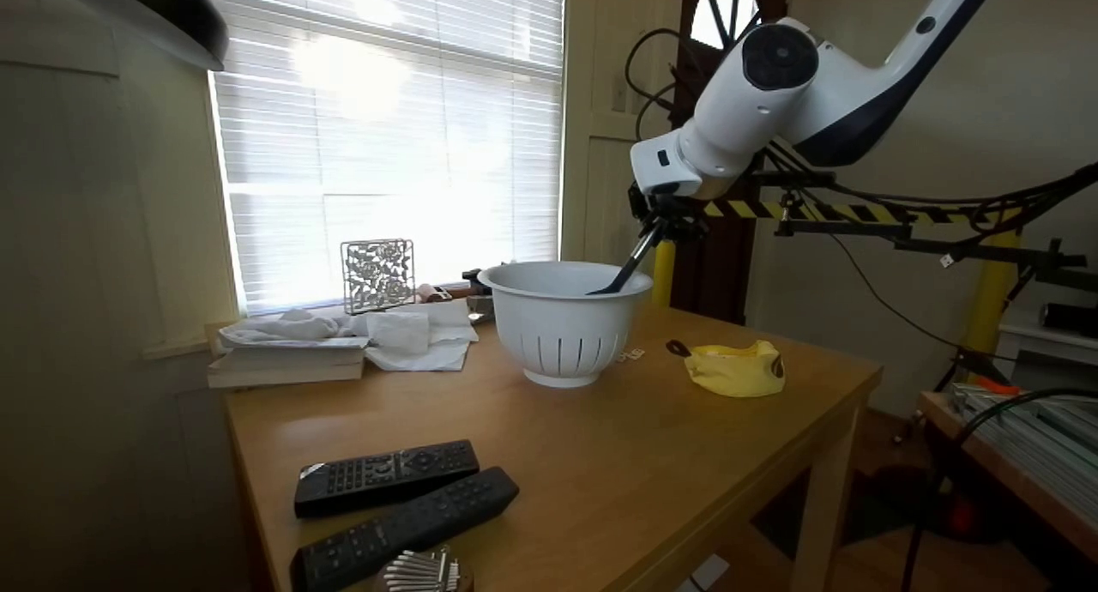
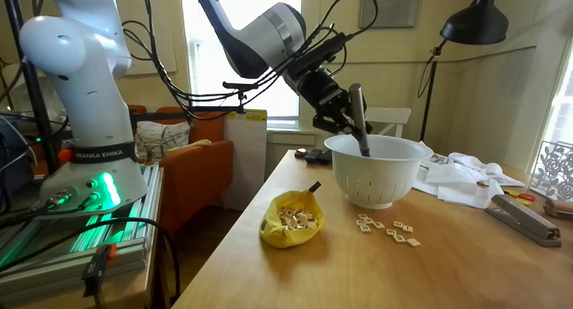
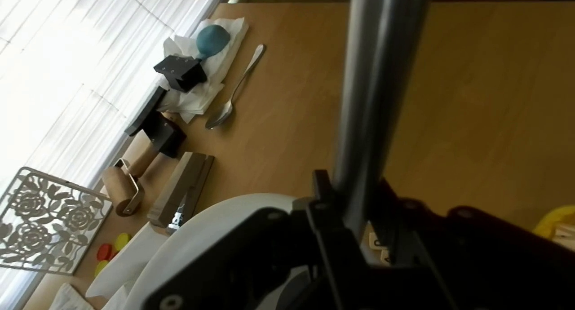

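Observation:
My gripper is shut on the silvery handle of a utensil in the wrist view. In an exterior view the utensil slants down, its dark head inside the rim of a white colander. The handle stands nearly upright from the fingers in an exterior view, its lower end hidden by the colander wall. Whether the head touches the colander's inside cannot be seen. Beside the colander sits a yellow bag filled with letter tiles. Several loose tiles lie on the table near the colander's base.
Two black remotes lie near a table corner. A stapler, white papers and an ornate metal stand are by the window. The wrist view shows a spoon, a wooden roller and black blocks.

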Motion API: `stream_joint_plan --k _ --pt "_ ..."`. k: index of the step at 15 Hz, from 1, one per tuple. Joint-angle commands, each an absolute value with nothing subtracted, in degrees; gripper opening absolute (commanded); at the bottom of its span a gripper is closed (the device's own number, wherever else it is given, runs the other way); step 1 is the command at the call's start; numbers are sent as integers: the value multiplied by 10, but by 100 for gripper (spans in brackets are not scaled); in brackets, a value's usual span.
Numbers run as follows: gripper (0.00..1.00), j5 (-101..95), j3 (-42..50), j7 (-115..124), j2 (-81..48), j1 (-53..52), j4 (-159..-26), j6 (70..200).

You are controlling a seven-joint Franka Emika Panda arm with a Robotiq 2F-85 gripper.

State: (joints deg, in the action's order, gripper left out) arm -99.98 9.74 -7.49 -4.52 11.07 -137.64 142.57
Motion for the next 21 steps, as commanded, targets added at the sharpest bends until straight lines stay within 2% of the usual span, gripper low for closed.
stream_joint_plan --k 1,9,21 --pt "6 -1093 97 -34 -41 107 -1369 1405" --pt "6 -1312 82 204 -42 104 -1387 1401" --pt "6 -1190 97 131 -45 118 -1395 1471"
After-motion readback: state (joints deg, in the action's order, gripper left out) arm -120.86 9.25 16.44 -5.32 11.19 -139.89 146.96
